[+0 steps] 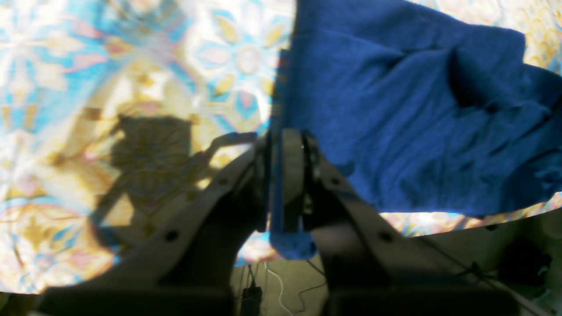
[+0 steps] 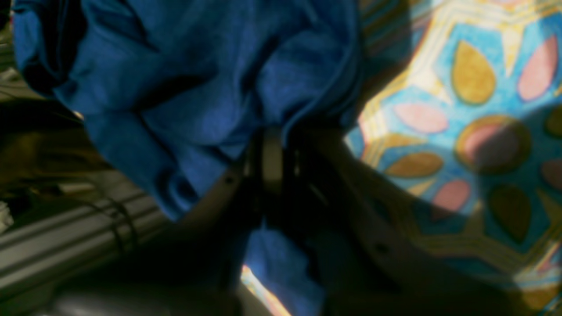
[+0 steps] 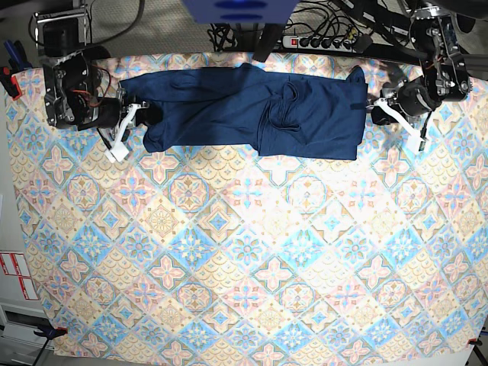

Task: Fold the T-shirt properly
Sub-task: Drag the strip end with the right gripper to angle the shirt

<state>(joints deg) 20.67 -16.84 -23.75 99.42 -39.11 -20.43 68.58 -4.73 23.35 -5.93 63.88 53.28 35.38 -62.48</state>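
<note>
The dark navy T-shirt (image 3: 252, 110) lies stretched in a long band across the far part of the table, with folds bunched near its middle. At the shirt's right end in the base view, my left gripper (image 3: 371, 109) is shut on the cloth. In the left wrist view its fingers (image 1: 292, 175) pinch the edge of the T-shirt (image 1: 395, 109) and a scrap of cloth hangs below them. My right gripper (image 3: 145, 114) sits at the shirt's left end. In its wrist view the right gripper (image 2: 274, 136) has its jaws close together in the bunched T-shirt (image 2: 197, 79).
A pastel patterned tablecloth (image 3: 244, 267) covers the whole table. A power strip (image 3: 320, 40) and cables lie beyond the far edge. Both arm bases (image 3: 65, 95) stand at the far corners. The table's left edge shows in the right wrist view, with a metal frame (image 2: 66, 237) below.
</note>
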